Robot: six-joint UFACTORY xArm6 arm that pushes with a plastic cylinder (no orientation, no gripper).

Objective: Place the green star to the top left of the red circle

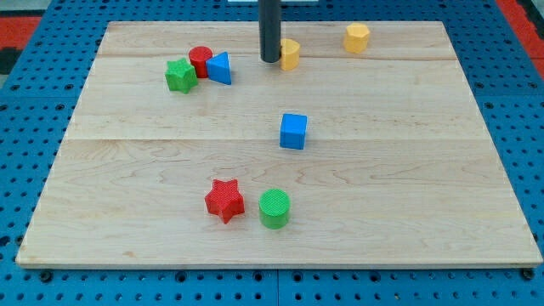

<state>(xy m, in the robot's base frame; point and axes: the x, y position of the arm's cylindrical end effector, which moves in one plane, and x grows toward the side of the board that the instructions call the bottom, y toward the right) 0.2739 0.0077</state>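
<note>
The green star [179, 76] lies near the view's top left, touching the lower left of the red circle [201, 60]. A blue triangle [220, 68] sits against the red circle's right side. My tip [270, 59] is right of this cluster, well apart from the green star, and close to the left side of a yellow block [291, 53].
A yellow hexagon [357, 37] sits at the view's top right. A blue cube [293, 131] is near the board's middle. A red star [224, 201] and a green circle [274, 208] lie toward the view's bottom. The wooden board [127, 170] rests on a blue pegboard.
</note>
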